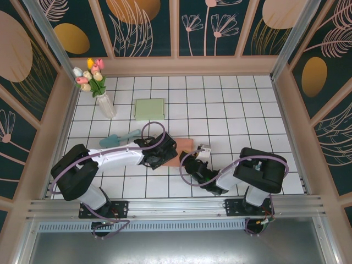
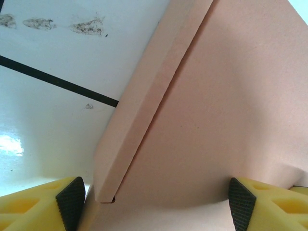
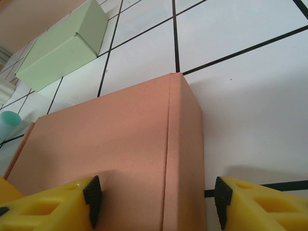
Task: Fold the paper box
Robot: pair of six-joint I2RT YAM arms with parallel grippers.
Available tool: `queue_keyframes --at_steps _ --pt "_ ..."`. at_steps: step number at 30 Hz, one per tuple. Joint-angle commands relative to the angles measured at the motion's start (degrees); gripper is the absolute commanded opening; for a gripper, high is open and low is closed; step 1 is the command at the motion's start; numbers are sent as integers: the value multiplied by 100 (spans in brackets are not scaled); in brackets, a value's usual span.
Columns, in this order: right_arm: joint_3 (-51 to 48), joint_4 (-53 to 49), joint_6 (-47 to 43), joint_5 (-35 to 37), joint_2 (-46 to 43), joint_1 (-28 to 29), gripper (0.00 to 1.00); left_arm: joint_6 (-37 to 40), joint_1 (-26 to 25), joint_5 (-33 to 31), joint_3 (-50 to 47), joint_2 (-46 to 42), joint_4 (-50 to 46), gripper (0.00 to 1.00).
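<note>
The pink paper box (image 1: pixel 186 144) lies on the tiled table between my two grippers. In the left wrist view the box (image 2: pixel 216 120) is very close, a narrow folded side flap (image 2: pixel 144 110) running along its left edge. My left gripper (image 2: pixel 154 204) stands wide open at the box's left end (image 1: pixel 163 155), and the cardboard spans the gap between its black pads (image 2: pixel 70 202). My right gripper (image 1: pixel 191 158) is open at the near right corner. One of its pads (image 3: pixel 92 199) sits over the box top (image 3: pixel 106 144), and the other hangs beyond the box's right wall.
A pale green box (image 1: pixel 149 109) lies behind the pink one, also seen as the green box (image 3: pixel 65 45) in the right wrist view. A teal scoop (image 1: pixel 118 138) lies to the left. A white vase of tulips (image 1: pixel 98 88) stands at the back left. Walls enclose the table.
</note>
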Motion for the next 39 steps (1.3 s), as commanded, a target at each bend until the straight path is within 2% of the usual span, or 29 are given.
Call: queue_keyframes --at_steps 1,13,25,28,33,39 --pt "-122 -729 38 -371 229 89 65 -85 -49 30 -190 176 259 77" --pt "-114 -943 -119 -423 -50 125 66 -55 -49 -403 -266 89 -25 75" --pt "8 -2150 -378 -134 -1240 428 66 -41 -49 -498 -331 112 -67 74" --pt "0 -2537 -302 44 -1629 540 64 -41 -50 -511 -325 82 -78 74" --pt "-23 -2889 -343 -76 -2277 617 52 -44 -57 -519 -316 86 -88 74" --pt "29 -3169 -422 -182 -2547 616 52 -38 -56 -502 -295 115 -78 74"
